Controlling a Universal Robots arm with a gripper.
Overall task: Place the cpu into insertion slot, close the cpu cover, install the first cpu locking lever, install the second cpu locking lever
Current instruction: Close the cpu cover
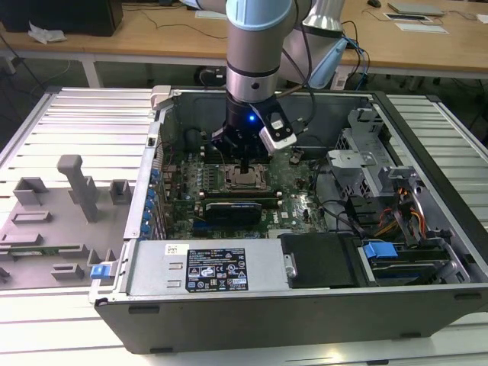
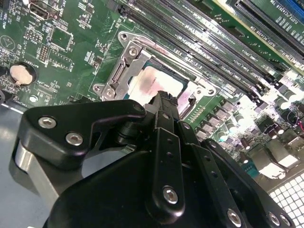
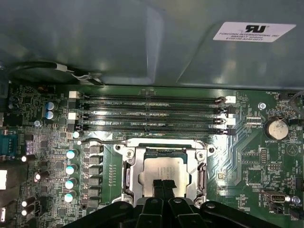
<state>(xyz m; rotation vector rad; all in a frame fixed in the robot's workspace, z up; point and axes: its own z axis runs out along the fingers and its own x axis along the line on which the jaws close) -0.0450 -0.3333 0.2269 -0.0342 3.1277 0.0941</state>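
The cpu [image 3: 166,167] lies flat in the insertion slot [image 1: 245,180], its pale metal top showing in both wrist views [image 2: 151,81]. The silver cpu cover [image 3: 127,175] is down around it as a frame [image 2: 122,71]. A thin wire lever [image 3: 102,141] lies along the socket's edge nearest the memory slots. My gripper [image 3: 163,183] is shut with nothing between its black fingers. Its tips [image 2: 164,97] hover right over the chip's edge. In the exterior view the gripper [image 1: 243,166] points straight down onto the socket inside the open computer case.
Several long black memory slots [image 3: 152,114] run beside the socket. A row of capacitors [image 3: 71,168] and a coin battery [image 3: 277,129] flank it. The case wall [image 3: 142,42] rises behind. A drive cage [image 1: 374,152] and power supply [image 1: 206,267] fill the case; a grey fixture tray [image 1: 69,206] lies at the exterior view's left.
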